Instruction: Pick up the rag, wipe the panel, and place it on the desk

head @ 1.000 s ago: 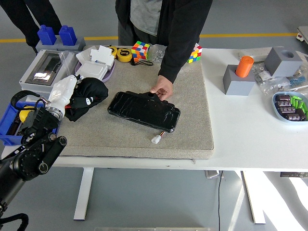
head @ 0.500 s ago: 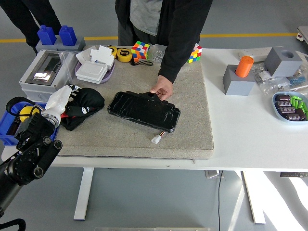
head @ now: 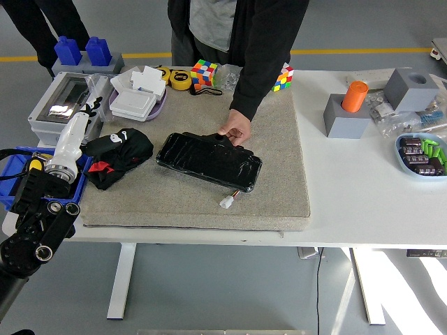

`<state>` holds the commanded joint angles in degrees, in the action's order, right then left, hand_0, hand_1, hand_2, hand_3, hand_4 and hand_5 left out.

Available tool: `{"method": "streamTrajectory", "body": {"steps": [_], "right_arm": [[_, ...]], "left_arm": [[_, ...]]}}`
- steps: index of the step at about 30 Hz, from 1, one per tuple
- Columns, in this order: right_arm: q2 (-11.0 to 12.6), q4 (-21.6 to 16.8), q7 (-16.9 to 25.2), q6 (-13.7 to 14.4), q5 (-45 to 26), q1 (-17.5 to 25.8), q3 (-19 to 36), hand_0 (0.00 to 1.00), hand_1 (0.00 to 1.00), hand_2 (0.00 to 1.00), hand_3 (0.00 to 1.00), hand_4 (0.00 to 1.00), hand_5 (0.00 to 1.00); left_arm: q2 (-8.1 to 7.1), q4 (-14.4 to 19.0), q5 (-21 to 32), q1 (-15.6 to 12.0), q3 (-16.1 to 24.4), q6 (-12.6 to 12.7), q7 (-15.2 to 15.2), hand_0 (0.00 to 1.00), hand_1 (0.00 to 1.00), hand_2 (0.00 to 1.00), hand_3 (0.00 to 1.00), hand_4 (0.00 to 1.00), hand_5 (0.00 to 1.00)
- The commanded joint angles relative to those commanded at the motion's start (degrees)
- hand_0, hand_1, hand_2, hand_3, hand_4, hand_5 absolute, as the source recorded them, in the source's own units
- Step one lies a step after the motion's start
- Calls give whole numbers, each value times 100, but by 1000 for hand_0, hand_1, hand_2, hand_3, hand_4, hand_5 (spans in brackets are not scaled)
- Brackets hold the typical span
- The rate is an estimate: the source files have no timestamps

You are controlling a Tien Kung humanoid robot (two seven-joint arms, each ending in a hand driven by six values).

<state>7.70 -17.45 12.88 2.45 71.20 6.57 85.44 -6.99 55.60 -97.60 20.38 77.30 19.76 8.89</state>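
The black rag (head: pixel 117 153), with a small red mark, lies crumpled on the left part of the grey mat (head: pixel 279 174). My left hand (head: pixel 75 128), in a white cover, hovers just left of the rag with fingers stretched out and nothing in them. The black panel (head: pixel 209 160) lies slantwise in the middle of the mat, a short cable with a white plug (head: pixel 227 202) at its near edge. A person standing at the far side rests a hand (head: pixel 235 128) on the panel's far edge. My right hand is out of sight.
A grey electrical box (head: pixel 63 101) and a blue bin (head: pixel 17 183) stand at the left edge. White boxes in a purple tray (head: pixel 135 98), a yellow tape measure (head: pixel 181 79) and two colour cubes (head: pixel 204 72) line the back. An orange cylinder on a grey block (head: pixel 349 108) and a bowl (head: pixel 421 155) sit right.
My left hand has pulled back to the left and off the rag, its fingers straightening. The rag has settled on the mat. The person's hand and the panel have stayed put.
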Motion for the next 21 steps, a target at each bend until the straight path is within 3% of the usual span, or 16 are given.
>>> {"method": "streamTrajectory", "body": {"steps": [1, 2, 7, 8, 14, 21], "right_arm": [[0, 1, -1, 0, -1, 0, -5, 590, 596, 522, 523, 869, 335], [2, 3, -2, -1, 1, -6, -9, 590, 598, 522, 523, 870, 334], [-3, 18, -4, 2, 2, -27, 7, 590, 598, 522, 523, 870, 334], [-2, 29, -6, 2, 4, -31, 13, 590, 598, 522, 523, 869, 335], [7, 82, -15, 9, 48, -26, 66, 590, 596, 521, 523, 869, 335], [28, 73, -12, 16, 28, -36, 37, 589, 596, 522, 523, 869, 335]], "left_arm": [[34, 32, 223, -46, 71, 62, 223, 713, 827, 908, 895, 998, 567], [67, 66, 484, -85, 142, 114, 484, 494, 617, 654, 640, 998, 331], [185, 206, 1676, -257, 440, 260, 1593, 494, 617, 654, 640, 998, 331], [205, 232, 1899, -292, 515, 249, 1661, 458, 552, 558, 564, 900, 227], [288, 366, 3201, -444, 749, 191, 1677, 449, 543, 552, 562, 882, 208], [339, 443, 3353, -519, 856, 172, 1689, 448, 536, 548, 561, 863, 193]]}}
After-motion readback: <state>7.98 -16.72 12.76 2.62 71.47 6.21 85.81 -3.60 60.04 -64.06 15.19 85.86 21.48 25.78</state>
